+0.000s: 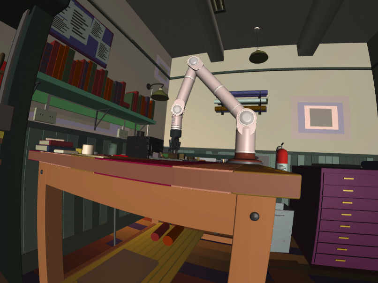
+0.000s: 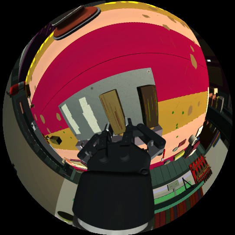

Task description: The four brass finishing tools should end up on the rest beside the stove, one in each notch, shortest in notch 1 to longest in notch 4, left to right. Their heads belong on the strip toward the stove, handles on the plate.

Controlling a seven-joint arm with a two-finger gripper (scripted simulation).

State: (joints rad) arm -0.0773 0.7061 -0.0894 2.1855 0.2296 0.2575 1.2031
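On the bench top beside the black stove (image 1: 143, 146) lies the grey rest plate (image 2: 114, 98), with two pale empty notch marks (image 2: 82, 117) on its left part. A tan-handled tool (image 2: 112, 114) lies in the third place, where my gripper (image 2: 116, 134) is closed around its near end. A dark brown-handled tool (image 2: 149, 105) lies in the fourth place, to the right. The tools' heads and the strip are hidden under my gripper. From the side camera my gripper (image 1: 174, 148) stands low over the rest, right of the stove.
A small brass-coloured block (image 2: 54, 139) lies on the bench left of the plate. Books, a tape roll (image 2: 193, 138) and small items line the bench's far end. The arm's base (image 1: 245, 160) stands on the bench, to the right in the side camera's view.
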